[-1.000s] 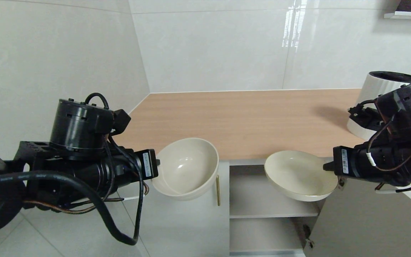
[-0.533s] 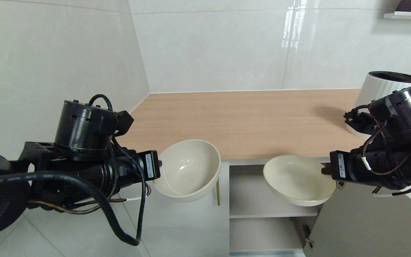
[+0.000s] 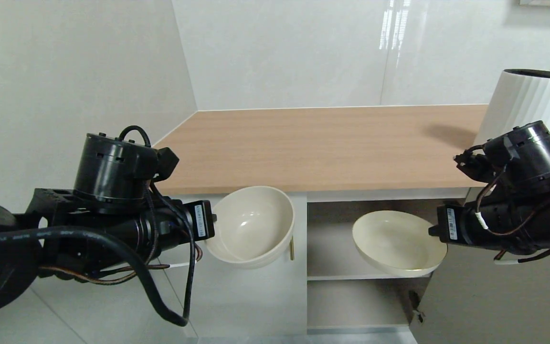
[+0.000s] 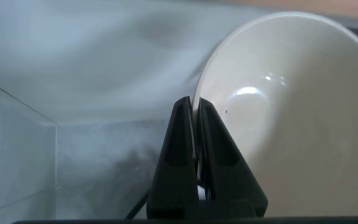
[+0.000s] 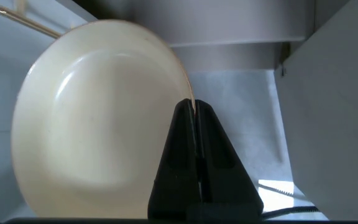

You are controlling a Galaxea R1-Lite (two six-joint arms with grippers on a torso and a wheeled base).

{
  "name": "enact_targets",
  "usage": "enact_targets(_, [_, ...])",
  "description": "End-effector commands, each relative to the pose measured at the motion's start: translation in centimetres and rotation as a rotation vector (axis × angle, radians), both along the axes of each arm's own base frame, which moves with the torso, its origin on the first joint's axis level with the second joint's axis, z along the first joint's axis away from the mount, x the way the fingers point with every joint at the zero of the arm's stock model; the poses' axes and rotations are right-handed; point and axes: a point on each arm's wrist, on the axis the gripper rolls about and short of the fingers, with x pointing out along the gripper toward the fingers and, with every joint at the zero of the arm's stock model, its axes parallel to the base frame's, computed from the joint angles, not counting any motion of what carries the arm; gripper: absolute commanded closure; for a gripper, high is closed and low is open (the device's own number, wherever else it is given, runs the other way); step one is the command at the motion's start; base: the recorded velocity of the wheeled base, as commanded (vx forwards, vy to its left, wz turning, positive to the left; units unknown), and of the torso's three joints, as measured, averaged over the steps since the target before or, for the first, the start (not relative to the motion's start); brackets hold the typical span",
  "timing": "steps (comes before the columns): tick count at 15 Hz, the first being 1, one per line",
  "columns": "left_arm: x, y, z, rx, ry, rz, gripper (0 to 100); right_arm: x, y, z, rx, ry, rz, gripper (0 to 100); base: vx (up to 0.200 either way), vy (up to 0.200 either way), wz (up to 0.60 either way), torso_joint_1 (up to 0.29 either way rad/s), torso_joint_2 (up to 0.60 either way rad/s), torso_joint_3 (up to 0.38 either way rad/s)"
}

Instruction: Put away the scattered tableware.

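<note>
My left gripper [image 3: 210, 224] is shut on the rim of a deep cream bowl [image 3: 251, 225], held tilted in front of the closed white cabinet door [image 3: 251, 291]. In the left wrist view the black fingers [image 4: 182, 134] pinch the bowl [image 4: 291, 118] at its edge. My right gripper [image 3: 433, 231] is shut on the rim of a shallow cream plate [image 3: 396, 243], held in front of the open cabinet, just above its upper shelf [image 3: 332, 258]. The right wrist view has the fingers [image 5: 180, 134] clamped on the plate [image 5: 98, 118].
A wooden countertop [image 3: 322, 143] runs above the cabinet. A tall white ribbed container [image 3: 533, 105] stands at its right end. The open cabinet door [image 3: 494, 301] hangs at the right, below my right arm. A thin gold handle [image 3: 291, 248] sits on the closed door.
The camera has dropped, so the counter sits higher in view. The right gripper still holds the plate in front of the cabinet opening. The left bowl stays about where it was.
</note>
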Motion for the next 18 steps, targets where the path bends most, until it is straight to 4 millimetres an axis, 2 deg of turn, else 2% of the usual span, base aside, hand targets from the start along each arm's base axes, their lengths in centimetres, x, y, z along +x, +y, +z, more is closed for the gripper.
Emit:
enact_targets(1, [0.0,0.0,-0.1,0.000,0.002,0.001,100,0.2,0.1,-0.2,-0.004,0.008,0.001,100,0.000,0.000,0.00,-0.183,0.46,0.281])
enact_targets(10, [0.1,0.0,-0.1,0.000,0.003,-0.001,100,0.7,0.4,-1.2,-0.009,0.019,0.001,100,0.000,0.000,0.00,-0.138,0.44,0.294])
enact_targets(18, [0.1,0.0,-0.1,0.000,0.003,-0.001,100,1.4,0.7,-2.6,-0.045,0.022,0.005,100,0.000,0.000,0.00,-0.008,0.04,0.025])
